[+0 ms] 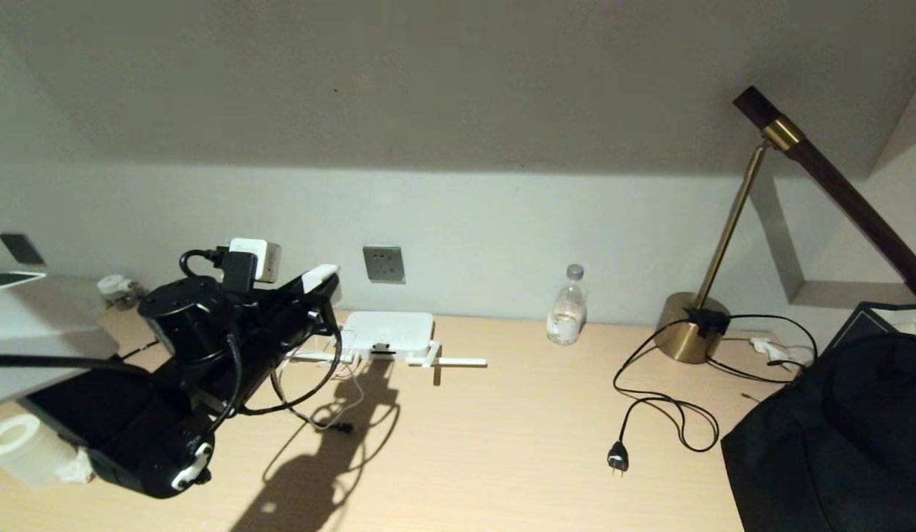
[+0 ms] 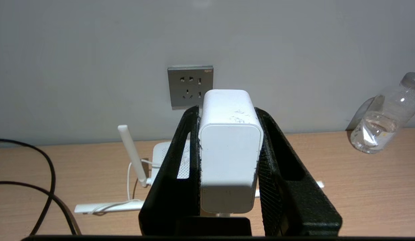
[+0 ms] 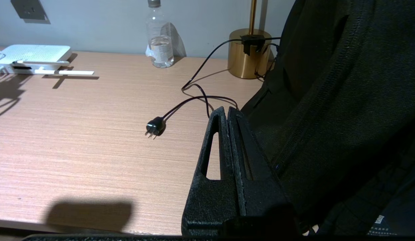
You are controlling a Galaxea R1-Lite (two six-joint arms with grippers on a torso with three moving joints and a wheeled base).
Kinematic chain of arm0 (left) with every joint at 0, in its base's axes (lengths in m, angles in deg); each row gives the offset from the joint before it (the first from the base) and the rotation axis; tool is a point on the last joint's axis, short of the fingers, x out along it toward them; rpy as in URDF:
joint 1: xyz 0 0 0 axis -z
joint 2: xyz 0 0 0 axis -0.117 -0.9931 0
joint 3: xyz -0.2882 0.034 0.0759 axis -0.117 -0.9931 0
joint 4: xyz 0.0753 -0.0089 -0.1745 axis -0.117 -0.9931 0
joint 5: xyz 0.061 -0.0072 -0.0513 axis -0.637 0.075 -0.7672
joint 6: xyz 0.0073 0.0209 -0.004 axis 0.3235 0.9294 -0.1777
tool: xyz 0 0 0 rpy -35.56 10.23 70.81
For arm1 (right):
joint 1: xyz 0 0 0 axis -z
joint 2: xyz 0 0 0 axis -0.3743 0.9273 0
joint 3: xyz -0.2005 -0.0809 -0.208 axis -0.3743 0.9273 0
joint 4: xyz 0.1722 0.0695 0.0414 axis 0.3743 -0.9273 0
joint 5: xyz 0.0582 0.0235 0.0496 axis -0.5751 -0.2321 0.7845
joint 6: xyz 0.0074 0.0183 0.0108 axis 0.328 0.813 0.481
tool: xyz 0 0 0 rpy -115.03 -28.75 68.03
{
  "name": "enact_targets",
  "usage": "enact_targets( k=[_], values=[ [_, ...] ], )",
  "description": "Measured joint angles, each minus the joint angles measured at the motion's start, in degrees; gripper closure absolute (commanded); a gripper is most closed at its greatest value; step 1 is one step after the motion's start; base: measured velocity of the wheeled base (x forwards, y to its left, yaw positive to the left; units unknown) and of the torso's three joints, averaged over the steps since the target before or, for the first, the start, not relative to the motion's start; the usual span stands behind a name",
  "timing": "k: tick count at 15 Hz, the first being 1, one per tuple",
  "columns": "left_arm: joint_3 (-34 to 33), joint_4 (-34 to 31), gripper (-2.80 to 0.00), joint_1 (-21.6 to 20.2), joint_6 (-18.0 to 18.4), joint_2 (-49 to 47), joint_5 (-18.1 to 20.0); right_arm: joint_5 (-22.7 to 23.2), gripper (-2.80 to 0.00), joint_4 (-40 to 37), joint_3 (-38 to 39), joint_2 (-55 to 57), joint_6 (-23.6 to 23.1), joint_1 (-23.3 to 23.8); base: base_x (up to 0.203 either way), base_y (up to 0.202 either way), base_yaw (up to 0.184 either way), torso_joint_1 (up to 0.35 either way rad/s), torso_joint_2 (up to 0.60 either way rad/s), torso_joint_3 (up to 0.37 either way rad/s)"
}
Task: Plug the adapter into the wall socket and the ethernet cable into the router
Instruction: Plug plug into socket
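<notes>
Left gripper (image 2: 227, 113) holds adapter (image 2: 229, 150) lengthwise toward wall socket (image 2: 187, 87) (airborne)

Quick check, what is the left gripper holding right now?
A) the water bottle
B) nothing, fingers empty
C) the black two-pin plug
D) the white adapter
D: in the left wrist view the left gripper has both fingers pressed against the sides of the white adapter, which is held up in front of the wall socket and not yet plugged in.
</notes>
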Motion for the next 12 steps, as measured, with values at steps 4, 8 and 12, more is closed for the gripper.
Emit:
enact_targets(
  k=[4,8,12],
  values=[
    [-0.4,0.2,0.0,0.0,0.0,0.1,0.0,0.0,0.0,0.0,0.0,0.0,0.0,0.0,0.0,0.0,0.0,0.003,0.0,-0.177],
    [-0.5,0.4,0.0,0.2,0.0,0.1,0.2,0.0,0.0,0.0,0.0,0.0,0.0,0.0,0.0,0.0,0.0,0.003,0.0,-0.193],
    [-0.5,0.4,0.0,0.2,0.0,0.1,0.4,0.0,0.0,0.0,0.0,0.0,0.0,0.0,0.0,0.0,0.0,0.006,0.0,-0.195]
  ],
)
